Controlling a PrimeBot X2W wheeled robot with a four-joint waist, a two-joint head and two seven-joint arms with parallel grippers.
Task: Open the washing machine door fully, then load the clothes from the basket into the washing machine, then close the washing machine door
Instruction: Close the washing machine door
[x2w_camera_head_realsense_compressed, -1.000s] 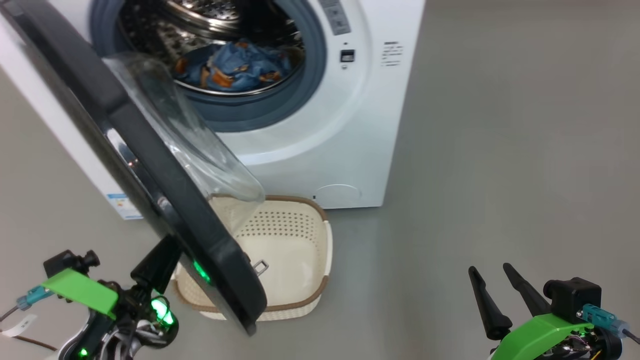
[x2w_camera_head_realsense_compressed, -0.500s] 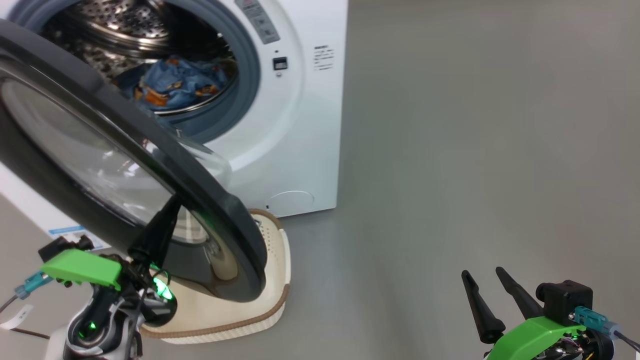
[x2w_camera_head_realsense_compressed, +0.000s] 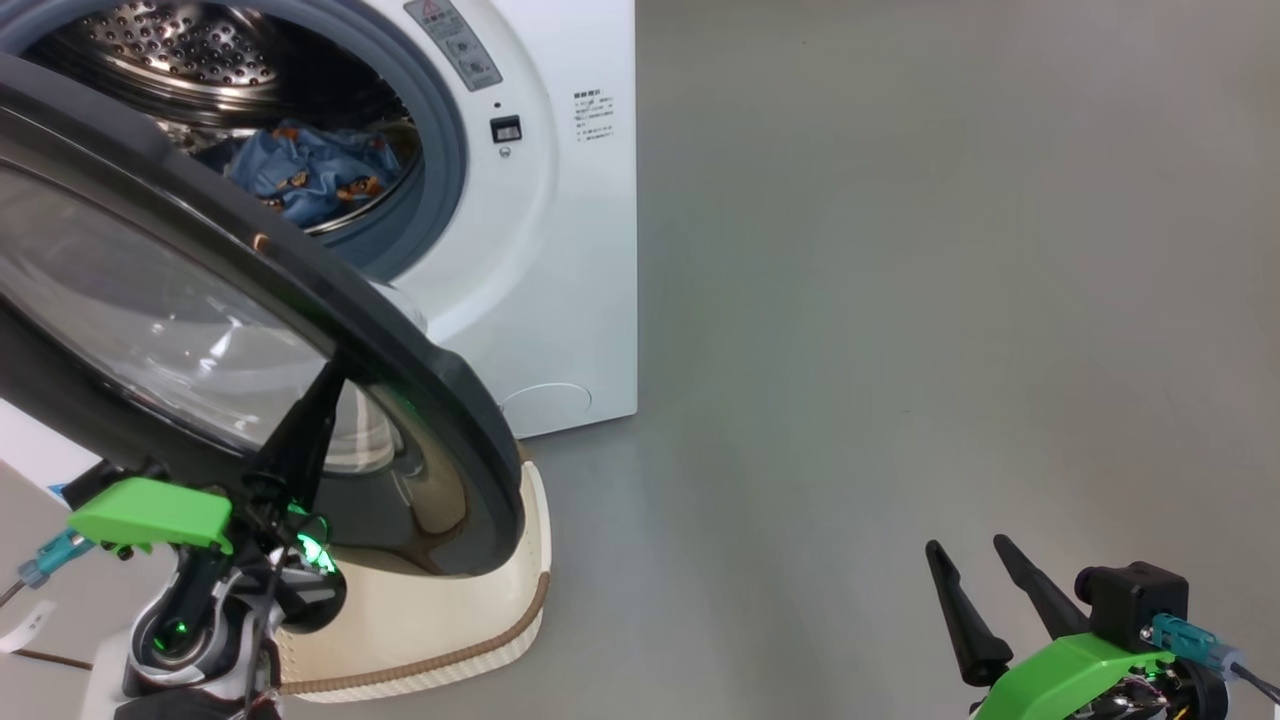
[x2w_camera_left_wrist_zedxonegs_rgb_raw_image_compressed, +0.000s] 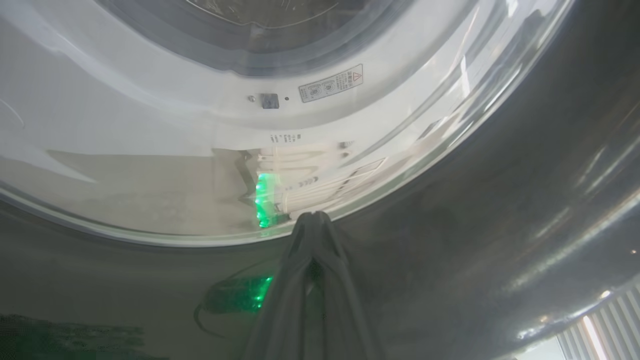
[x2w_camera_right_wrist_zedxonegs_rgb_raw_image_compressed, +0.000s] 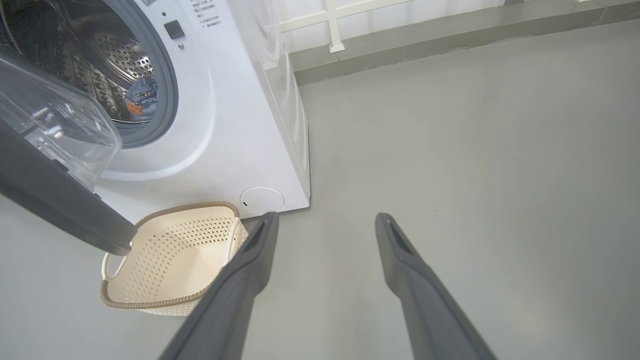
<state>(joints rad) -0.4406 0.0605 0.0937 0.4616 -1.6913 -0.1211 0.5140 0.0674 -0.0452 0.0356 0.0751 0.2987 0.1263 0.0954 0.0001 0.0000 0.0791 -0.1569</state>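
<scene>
While the door (x2w_camera_head_realsense_compressed: 400, 340) is hanging part open in the head view, the left claw (x2w_camera_head_realsense_compressed: 325, 385), clenched on nothing, is touching its outer face. The clothes (x2w_camera_head_realsense_compressed: 300, 180) are lying in the drum (x2w_camera_head_realsense_compressed: 150, 50) of the washing machine (x2w_camera_head_realsense_compressed: 560, 250), the basket (x2w_camera_head_realsense_compressed: 470, 620) is sitting on the floor (x2w_camera_head_realsense_compressed: 900, 300) under the door, and the right claw (x2w_camera_head_realsense_compressed: 966, 545) is hovering released, well apart. In the left wrist view the left claw (x2w_camera_left_wrist_zedxonegs_rgb_raw_image_compressed: 312, 217) is meeting the door (x2w_camera_left_wrist_zedxonegs_rgb_raw_image_compressed: 500, 225) with tips together, and in the right wrist view the right claw (x2w_camera_right_wrist_zedxonegs_rgb_raw_image_compressed: 326, 216) is spreading wide above the floor beside the basket (x2w_camera_right_wrist_zedxonegs_rgb_raw_image_compressed: 170, 240).

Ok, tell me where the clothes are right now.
In the head view the clothes lie at upper left, inside the washing machine, behind the partly open washing machine door and above the basket.
</scene>
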